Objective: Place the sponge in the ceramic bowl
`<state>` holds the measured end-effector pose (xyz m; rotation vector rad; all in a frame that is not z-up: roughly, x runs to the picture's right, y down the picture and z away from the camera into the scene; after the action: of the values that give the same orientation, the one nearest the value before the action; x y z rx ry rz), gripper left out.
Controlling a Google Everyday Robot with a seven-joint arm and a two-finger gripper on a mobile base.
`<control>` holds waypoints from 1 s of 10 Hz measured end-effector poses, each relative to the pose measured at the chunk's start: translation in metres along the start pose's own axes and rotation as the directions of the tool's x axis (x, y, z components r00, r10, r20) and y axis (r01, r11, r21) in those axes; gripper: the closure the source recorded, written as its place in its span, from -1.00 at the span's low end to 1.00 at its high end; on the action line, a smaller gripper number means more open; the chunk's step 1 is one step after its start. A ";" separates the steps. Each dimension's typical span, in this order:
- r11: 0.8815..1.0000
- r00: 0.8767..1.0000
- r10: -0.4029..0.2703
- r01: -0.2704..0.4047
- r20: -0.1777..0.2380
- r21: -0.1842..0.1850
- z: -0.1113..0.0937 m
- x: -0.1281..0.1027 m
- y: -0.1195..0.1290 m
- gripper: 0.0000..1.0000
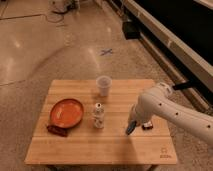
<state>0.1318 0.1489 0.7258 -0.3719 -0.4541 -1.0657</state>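
Observation:
The sponge [131, 129], a small pad, is at the tip of my gripper [132, 125], which is shut on it well above the wooden table's right-middle. My white arm reaches in from the right. The ceramic bowl [66, 112], a wide shallow orange dish, rests on the left side of the table, well to the left of the gripper and with nothing visible in it.
Between the gripper and the bowl stands a small white bottle [98, 116]. A translucent white cup [103, 85] stands near the far edge. A black-white-red box [146, 126] lies just right of the gripper. A dark brown packet [56, 130] lies by the bowl's front. Table edge [100, 162].

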 end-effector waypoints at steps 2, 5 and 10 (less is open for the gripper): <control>0.997 0.997 -0.064 0.065 -0.031 0.028 -0.020 0.003 -0.030 1.00; 0.982 0.980 -0.178 0.183 -0.084 0.051 -0.053 0.002 -0.077 1.00; 0.932 0.927 -0.352 0.360 -0.132 0.041 -0.081 -0.012 -0.156 1.00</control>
<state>0.0010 0.0488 0.6625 -0.1664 -0.4549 -1.4165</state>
